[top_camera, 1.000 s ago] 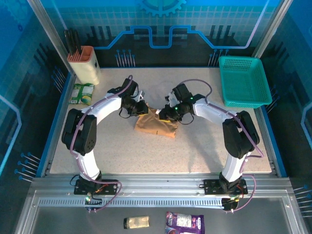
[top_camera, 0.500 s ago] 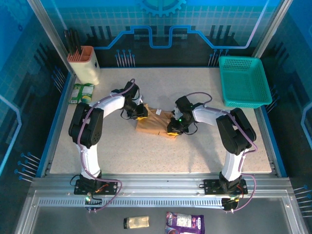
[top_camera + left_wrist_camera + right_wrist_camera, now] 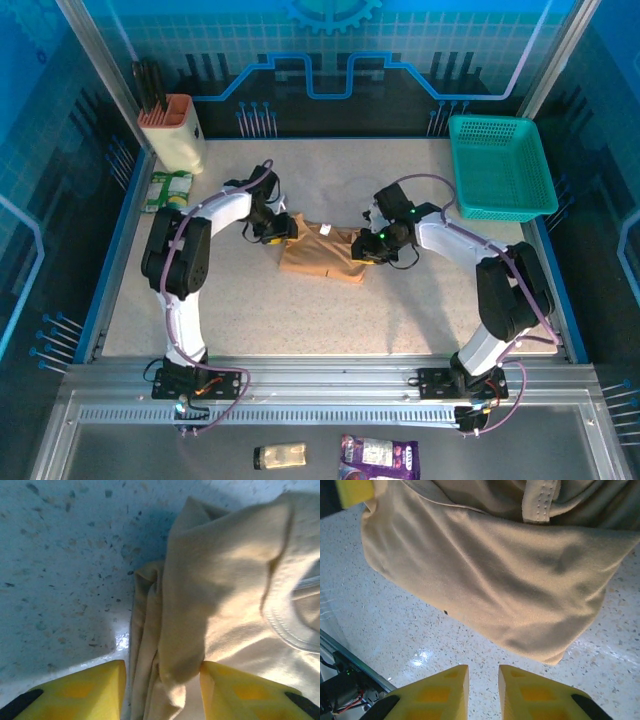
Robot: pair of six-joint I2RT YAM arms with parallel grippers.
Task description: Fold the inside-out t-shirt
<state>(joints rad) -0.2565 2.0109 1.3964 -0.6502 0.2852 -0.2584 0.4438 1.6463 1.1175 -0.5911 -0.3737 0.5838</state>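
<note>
The inside-out t-shirt (image 3: 320, 256) lies as a small tan folded bundle in the middle of the table, a small white tag (image 3: 326, 228) on top. My left gripper (image 3: 283, 230) is at its back left corner. In the left wrist view the left gripper (image 3: 162, 690) stands open around a bunched fold of the t-shirt (image 3: 225, 580); the right finger touches the cloth, the left finger stands clear of it. My right gripper (image 3: 362, 248) is at the bundle's right edge. Seen from the right wrist, the right gripper (image 3: 483, 690) is slightly open over bare table, just short of the t-shirt (image 3: 495, 580).
A teal basket (image 3: 500, 165) stands at the back right. An orange-and-white knife holder (image 3: 172, 130) and a green packet (image 3: 167, 190) are at the back left. Bare speckled table (image 3: 300, 320) lies in front of the bundle. A small jar and a purple packet lie below the near rail.
The left jaws have widened on the shirt's left corner. The right gripper has swung round the shirt's right side and now sits off the cloth. The bundle lies flatter.
</note>
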